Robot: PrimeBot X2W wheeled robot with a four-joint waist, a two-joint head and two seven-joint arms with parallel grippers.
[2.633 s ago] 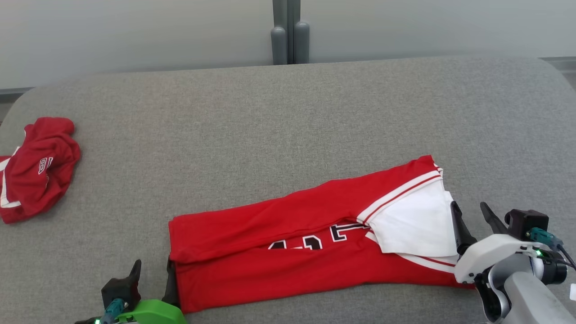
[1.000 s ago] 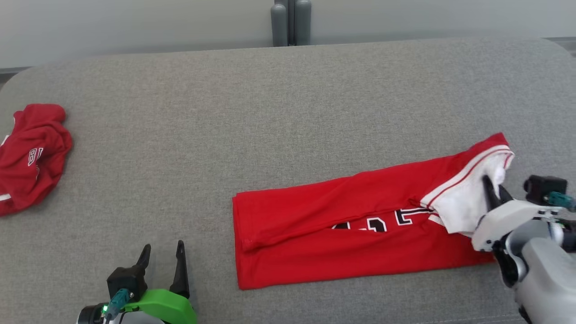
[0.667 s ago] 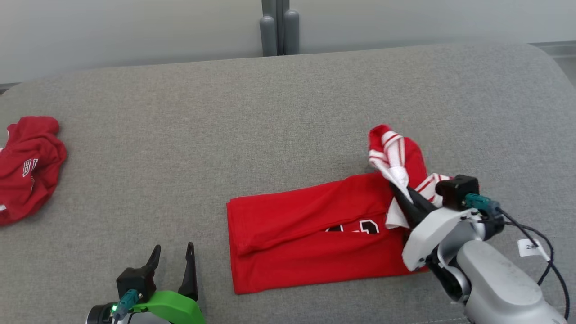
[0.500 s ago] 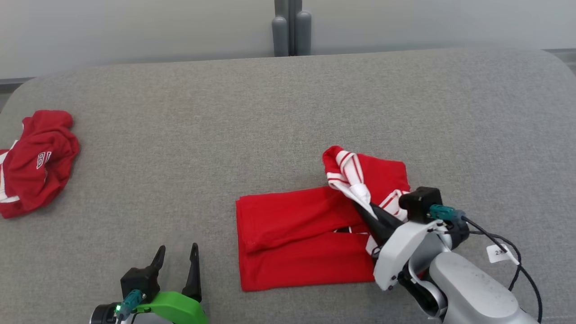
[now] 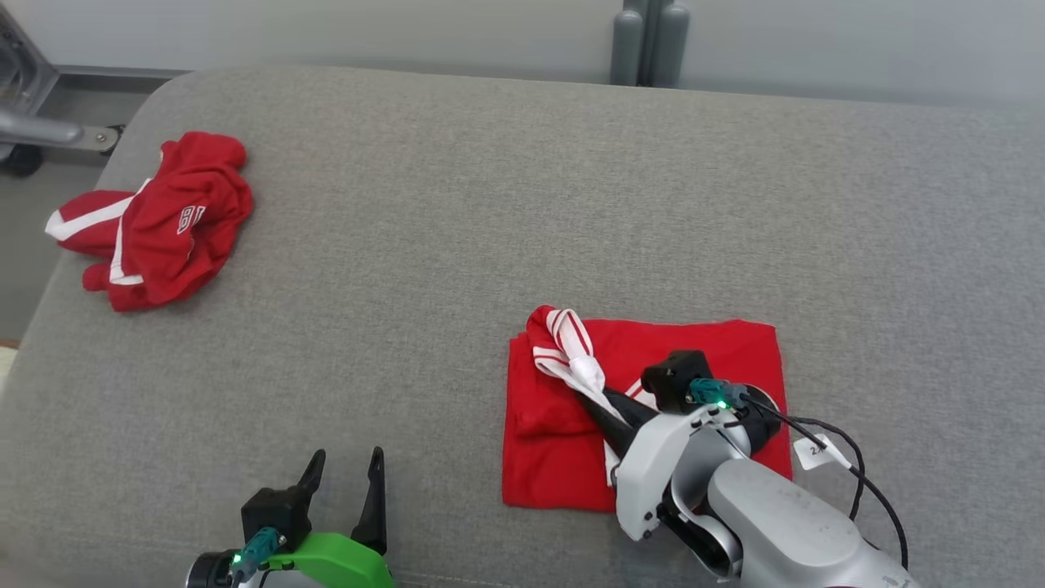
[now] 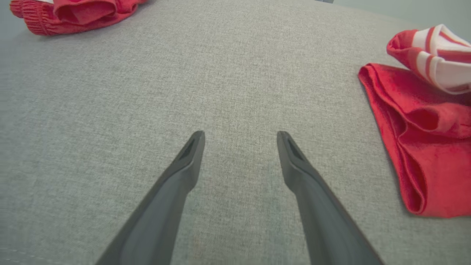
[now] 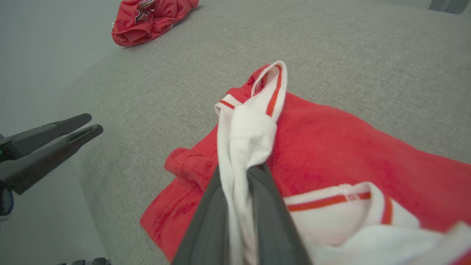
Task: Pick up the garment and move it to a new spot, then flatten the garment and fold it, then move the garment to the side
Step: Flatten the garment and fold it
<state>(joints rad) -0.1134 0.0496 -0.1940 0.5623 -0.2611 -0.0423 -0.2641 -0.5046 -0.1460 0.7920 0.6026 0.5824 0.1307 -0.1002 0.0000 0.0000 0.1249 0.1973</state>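
The garment [image 5: 710, 351], a red jersey with white and red trim, lies folded over itself on the grey cushion [image 5: 457, 212], right of centre. My right gripper [image 5: 589, 400] is shut on its white collar end [image 7: 244, 143], carried over the garment's left part. In the left wrist view the garment [image 6: 415, 147] sits at the right edge. My left gripper [image 5: 343, 467] stands open near the front edge, apart from the garment, with nothing between its fingers [image 6: 191, 154]. It also appears as the left gripper [image 7: 86, 125] in the right wrist view.
A second red garment [image 5: 159, 220] lies crumpled at the cushion's far left corner, also seen as a red heap [image 7: 151, 18] in the right wrist view. A grey post [image 5: 649, 37] stands behind the cushion. Floor and a metal frame [image 5: 33, 122] lie past the left edge.
My right gripper has carried the collar end leftward over the garment, folding it to about half its length. The head camera has turned left. The left gripper stays open.
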